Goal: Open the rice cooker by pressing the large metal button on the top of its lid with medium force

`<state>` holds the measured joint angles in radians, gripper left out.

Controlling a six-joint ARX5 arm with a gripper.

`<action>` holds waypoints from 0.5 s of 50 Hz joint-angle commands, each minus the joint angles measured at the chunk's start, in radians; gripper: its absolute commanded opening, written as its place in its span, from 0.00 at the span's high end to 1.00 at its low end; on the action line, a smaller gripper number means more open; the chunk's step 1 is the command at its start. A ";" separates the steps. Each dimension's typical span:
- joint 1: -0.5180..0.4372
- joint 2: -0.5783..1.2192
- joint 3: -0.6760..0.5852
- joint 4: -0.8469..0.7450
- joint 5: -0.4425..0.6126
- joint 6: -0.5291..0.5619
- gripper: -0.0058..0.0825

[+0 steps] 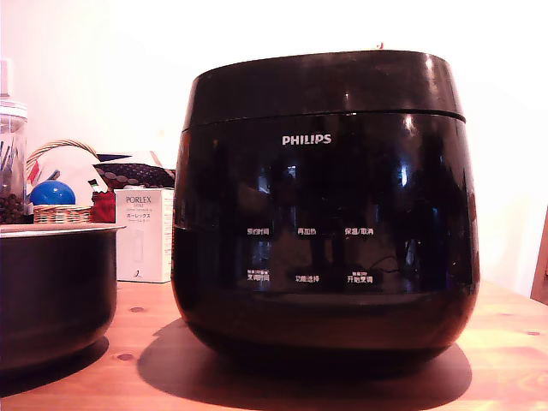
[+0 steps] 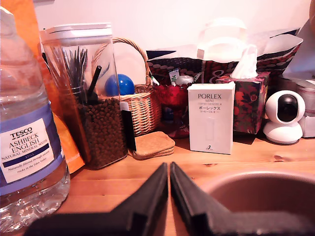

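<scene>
The glossy black rice cooker (image 1: 325, 214) fills the exterior view and stands on a wooden table (image 1: 514, 342), PHILIPS logo facing the camera. Its lid (image 1: 325, 86) sits flat and closed, with a thin seam below it. From this low angle the lid's top and the metal button are hidden. No arm shows in the exterior view. In the wrist view my gripper (image 2: 169, 169) is shut, its two black fingers (image 2: 147, 196) meeting at the tips with nothing between them, low over the wooden tabletop. The cooker itself is out of the wrist view.
A matte dark pot (image 1: 51, 291) stands at the exterior view's left; its rim (image 2: 266, 177) lies beside my fingers. Behind are a water bottle (image 2: 27, 142), a clear jar (image 2: 93, 98), a wicker basket (image 2: 138, 105), a white PORLEX box (image 2: 211, 118) and a small white camera (image 2: 284, 117).
</scene>
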<state>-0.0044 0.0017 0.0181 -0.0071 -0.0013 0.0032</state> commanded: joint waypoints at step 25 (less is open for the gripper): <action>0.096 -0.014 -0.002 0.193 0.306 -0.260 0.96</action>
<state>0.1020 -0.0032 0.0185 0.1501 0.2844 -0.1383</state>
